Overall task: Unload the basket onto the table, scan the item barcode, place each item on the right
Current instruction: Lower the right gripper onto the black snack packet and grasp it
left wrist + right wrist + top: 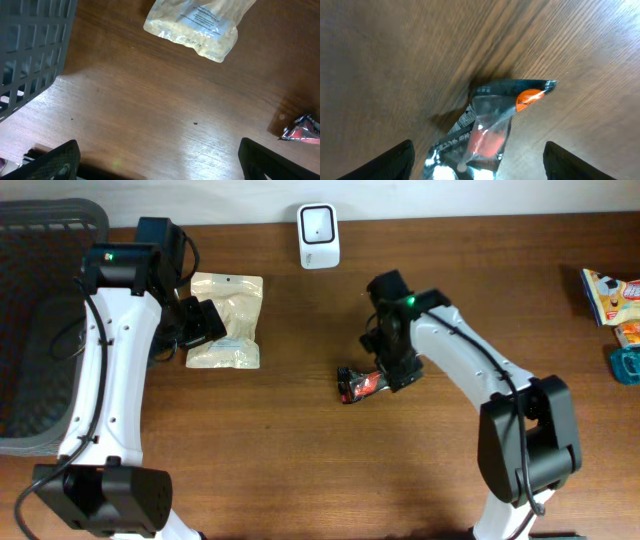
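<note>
A small black and silver packet [360, 384] with a red window lies flat on the wooden table, left of my right gripper [398, 370]. In the right wrist view the packet [490, 125] reaches in between the two dark fingers of the right gripper [480, 162]. The fingers stand wide on either side and touch nothing, so the gripper is open. A white barcode scanner [318, 236] stands at the table's back edge. My left gripper [205, 320] hovers open by a beige pouch [226, 320], with only bare wood between its fingers [60, 162].
A dark mesh basket [40, 330] fills the far left; its wall [30, 45] shows in the left wrist view. The beige pouch [195, 22] lies ahead of the left gripper [160, 162]. Colourful snack packs [612, 295] and a teal item [628, 365] sit at the right edge.
</note>
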### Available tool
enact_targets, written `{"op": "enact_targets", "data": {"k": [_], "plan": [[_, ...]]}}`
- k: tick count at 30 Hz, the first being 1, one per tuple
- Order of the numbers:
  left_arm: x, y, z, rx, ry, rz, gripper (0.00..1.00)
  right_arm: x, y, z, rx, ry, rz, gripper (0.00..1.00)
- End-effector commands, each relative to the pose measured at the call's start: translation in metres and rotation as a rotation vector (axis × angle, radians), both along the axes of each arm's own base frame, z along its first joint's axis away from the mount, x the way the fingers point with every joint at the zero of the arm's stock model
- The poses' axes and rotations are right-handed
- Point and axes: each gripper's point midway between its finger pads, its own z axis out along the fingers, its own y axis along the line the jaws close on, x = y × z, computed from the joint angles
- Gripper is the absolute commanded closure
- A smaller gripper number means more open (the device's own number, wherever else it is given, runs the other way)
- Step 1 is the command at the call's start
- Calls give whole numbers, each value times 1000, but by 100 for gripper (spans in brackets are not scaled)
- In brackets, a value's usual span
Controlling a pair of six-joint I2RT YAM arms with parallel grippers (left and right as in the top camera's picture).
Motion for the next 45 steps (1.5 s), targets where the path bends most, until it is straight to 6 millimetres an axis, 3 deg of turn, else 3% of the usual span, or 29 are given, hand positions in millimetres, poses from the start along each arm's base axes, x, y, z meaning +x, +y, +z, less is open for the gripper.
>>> {"op": "enact_targets", "data": {"k": [1,12,16,24,33,39,45], "plan": [[-4,2,9,8,-29,10,1,-12,7,-18,2,23,-9,21],[-4,2,9,8,-29,10,1,-22,7,-51,-29,92,-43,23],[-4,2,9,8,-29,10,1,-22,6,-58,-33,103,-43,31],[-4,2,9,9,-29,9,1,-28,5,-58,-38,126,-42,31],[-4,2,9,8,-29,10,1,-29,17,-56,30,140,-38,32],[-4,2,9,8,-29,9,1,-26,18,-56,35,127,-38,46],[-4,2,9,9,-29,9,1,-32,7,-57,-23,148,-37,46]]}}
